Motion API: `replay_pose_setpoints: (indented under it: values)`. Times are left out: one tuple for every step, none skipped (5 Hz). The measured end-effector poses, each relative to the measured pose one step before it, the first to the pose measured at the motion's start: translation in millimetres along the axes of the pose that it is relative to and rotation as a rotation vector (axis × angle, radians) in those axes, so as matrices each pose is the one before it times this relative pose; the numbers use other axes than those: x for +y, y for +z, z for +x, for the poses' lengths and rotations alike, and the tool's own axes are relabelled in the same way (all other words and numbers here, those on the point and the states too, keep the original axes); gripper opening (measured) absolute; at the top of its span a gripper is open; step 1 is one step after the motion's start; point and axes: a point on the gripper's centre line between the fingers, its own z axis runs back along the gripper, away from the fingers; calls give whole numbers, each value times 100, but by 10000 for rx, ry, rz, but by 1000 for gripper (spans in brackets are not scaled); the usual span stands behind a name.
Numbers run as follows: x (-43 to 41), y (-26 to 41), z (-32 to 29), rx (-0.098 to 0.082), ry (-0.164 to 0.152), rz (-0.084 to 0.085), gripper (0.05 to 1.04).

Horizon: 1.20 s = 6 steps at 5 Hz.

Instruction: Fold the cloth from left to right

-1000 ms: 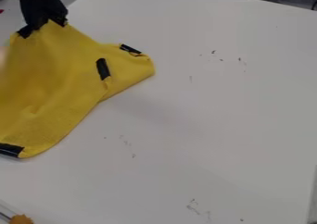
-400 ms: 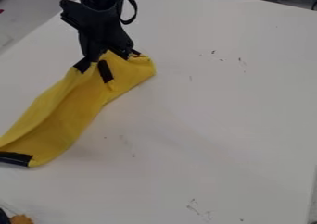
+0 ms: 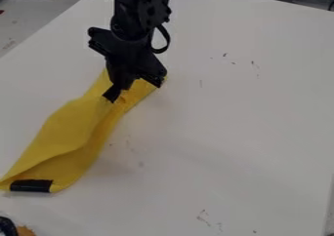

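Hand (image 3: 135, 85) touches cloth (image 3: 68, 127), orange thing (image 3: 25, 231) (unclear what) nearby.

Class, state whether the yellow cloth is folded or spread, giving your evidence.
Folded, loosely: the cloth lies as a narrow strip, one layer over another, with a gap between them near its black-taped lower end.

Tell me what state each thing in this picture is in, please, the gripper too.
Yellow cloth: partly folded into a long, narrow shape, its layers gaping near the lower end.
Gripper: lowered, pointing down at the cloth's upper end.
Black strip at the cloth's lower end: attached along the edge, uncovered.
White tabletop: marked with small dark scuffs.
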Motion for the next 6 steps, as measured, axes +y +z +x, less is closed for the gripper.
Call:
replay_pose_setpoints:
  values:
    - [-892,524,-524,501,73,-106,532]
    - [-466,1774,670,690,155,-169,833]
    - [-414,1355,738,428,-211,229,1013]
    - [97,556,2546,-82,-1250,63,1011]
    - [1782,-1476,2874,-198,-1114,-602,1004]
    - [916,-1626,1802,-331,-650,-596,1001]
